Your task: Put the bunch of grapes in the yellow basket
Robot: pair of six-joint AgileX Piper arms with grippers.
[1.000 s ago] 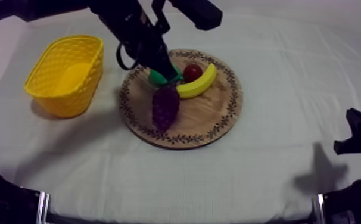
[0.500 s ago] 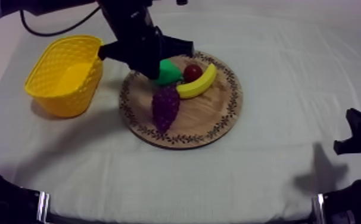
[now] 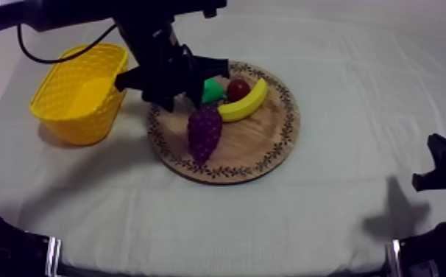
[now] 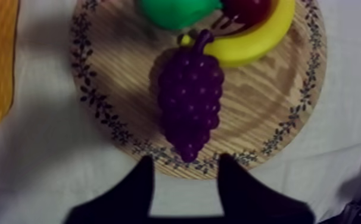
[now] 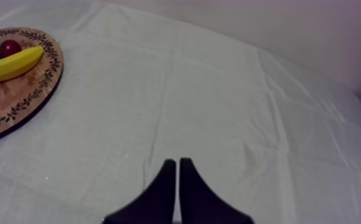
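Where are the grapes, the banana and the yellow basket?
bunch of grapes (image 4: 190, 98): left wrist view, middle of the cluster.
banana (image 3: 244, 103): top view, middle of its curve.
yellow basket (image 3: 79, 127): top view, its near outer wall.

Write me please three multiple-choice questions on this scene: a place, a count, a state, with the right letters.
1. The bunch of grapes is: A on the wooden board; B lifted above it; C off it altogether.
2. Fruits on the board: A two; B three; C four.
3. The left gripper is: A open; B shut on the grapes; C shut on nothing.
Key: 1 A, it rests on the wood; 2 C, grapes, banana, pear, small red fruit; 3 A, its fingers stand apart, nothing between.
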